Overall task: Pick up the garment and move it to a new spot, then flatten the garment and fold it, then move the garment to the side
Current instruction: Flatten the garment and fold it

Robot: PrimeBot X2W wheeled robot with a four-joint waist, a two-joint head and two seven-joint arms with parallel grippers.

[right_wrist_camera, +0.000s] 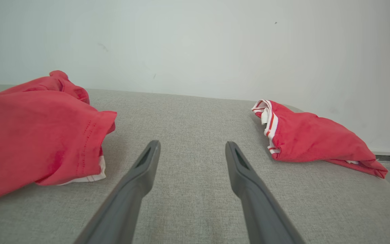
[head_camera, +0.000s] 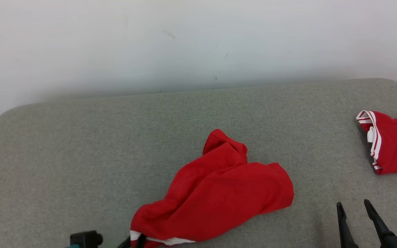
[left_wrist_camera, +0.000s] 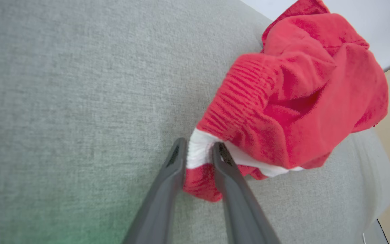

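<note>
Left hand (left_wrist_camera: 198, 144) pinching white band (left_wrist_camera: 199, 155) of garment (head_camera: 215, 193) on grey cushion (head_camera: 81, 155); right hand (right_wrist_camera: 192, 145) spread, empty, between garment and second red piece (head_camera: 395, 143)

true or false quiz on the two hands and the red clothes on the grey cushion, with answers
1. The left hand is closed on the white band of the crumpled red garment. True.
2. The right hand is gripping the second red garment. False: its fingers stand apart over the bare grey cushion and hold nothing.
3. The second red garment lies to the robot's right of the crumpled one, with bare cushion between them. True.
4. The crumpled red garment is spread flat and neatly folded. False: it lies bunched up, with folds and a raised hump.
</note>
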